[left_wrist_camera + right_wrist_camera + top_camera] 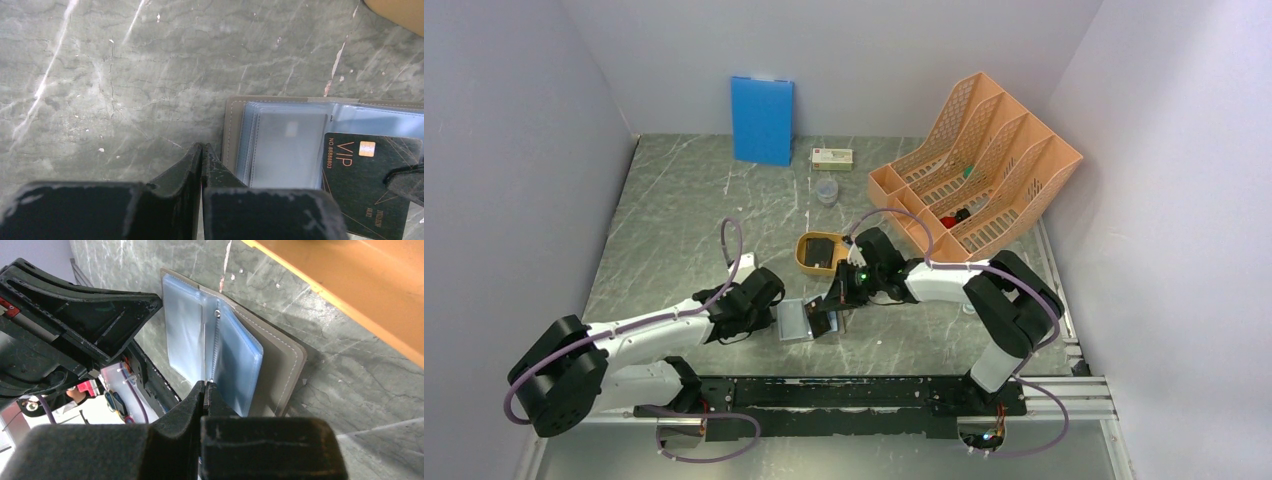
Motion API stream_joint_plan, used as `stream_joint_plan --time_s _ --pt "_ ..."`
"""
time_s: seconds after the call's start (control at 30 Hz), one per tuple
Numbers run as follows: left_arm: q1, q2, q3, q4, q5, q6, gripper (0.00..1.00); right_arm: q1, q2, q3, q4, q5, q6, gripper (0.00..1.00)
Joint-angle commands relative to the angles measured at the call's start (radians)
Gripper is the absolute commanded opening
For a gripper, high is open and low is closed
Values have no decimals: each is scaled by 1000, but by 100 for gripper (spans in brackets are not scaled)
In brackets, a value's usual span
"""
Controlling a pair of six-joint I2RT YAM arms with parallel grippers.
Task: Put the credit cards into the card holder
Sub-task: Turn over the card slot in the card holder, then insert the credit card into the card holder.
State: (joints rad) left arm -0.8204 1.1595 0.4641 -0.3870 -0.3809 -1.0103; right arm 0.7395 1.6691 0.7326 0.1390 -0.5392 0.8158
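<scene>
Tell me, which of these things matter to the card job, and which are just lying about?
Job: credit card, card holder, yellow tray with dark contents, possibly more cards.
Lying about: blue board, orange file rack, small box, clear cup.

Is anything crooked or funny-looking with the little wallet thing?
Yes. A black VIP card is held slanted by my right gripper over the clear pockets of the open card holder, not tucked into one. It looks odd because it is out in the open and a bit crooked. Nothing looks spilled or broken.

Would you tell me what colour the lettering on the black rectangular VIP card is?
Copper-orange, on the black rectangular VIP card; the left wrist view shows it best.
</scene>
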Motion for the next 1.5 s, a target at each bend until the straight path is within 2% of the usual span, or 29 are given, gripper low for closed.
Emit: stream_joint_plan --time_s 0.0,0.6,1.47 --pt "7 18 -28 14 43 5 8 7 10 4 36 -19 13 0" --pt "7 32 -34 31 65 15 6 13 44 2 96 -22 45 0" --pt "7 -4 -92 64 113 -1 5 67 77 -57 202 174 175 0"
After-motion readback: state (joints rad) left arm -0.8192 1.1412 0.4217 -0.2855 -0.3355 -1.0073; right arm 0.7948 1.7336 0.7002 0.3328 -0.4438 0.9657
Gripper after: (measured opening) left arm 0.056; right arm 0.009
